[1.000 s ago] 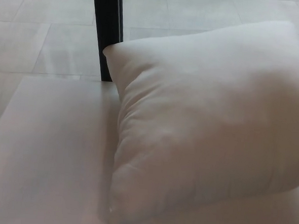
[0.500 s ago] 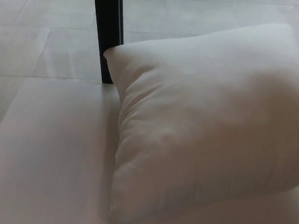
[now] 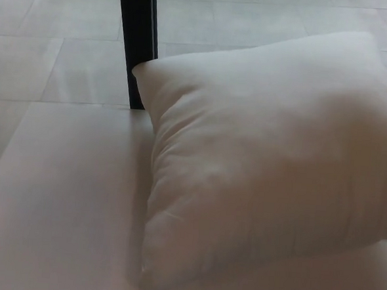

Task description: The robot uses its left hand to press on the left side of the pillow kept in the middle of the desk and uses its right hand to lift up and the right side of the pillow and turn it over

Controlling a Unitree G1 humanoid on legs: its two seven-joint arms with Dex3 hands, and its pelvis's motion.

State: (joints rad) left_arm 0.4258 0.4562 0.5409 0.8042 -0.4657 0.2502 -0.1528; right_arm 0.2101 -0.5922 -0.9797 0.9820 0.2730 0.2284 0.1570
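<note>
A plump white pillow (image 3: pixel 265 162) lies flat on the pale desk (image 3: pixel 59 196), filling the right half of the head view. Its far left corner reaches the desk's back edge, and its right side runs out of the picture. Soft creases run along its left edge. Neither of my hands shows anywhere in the frame.
A black upright post (image 3: pixel 137 43) stands just behind the desk's back edge, touching or nearly touching the pillow's far left corner. Beyond it is a light tiled floor (image 3: pixel 48 44). The desk's left edge slants down toward the lower left.
The whole picture has shifted down slightly, so the camera has moved. The pillow itself lies as before.
</note>
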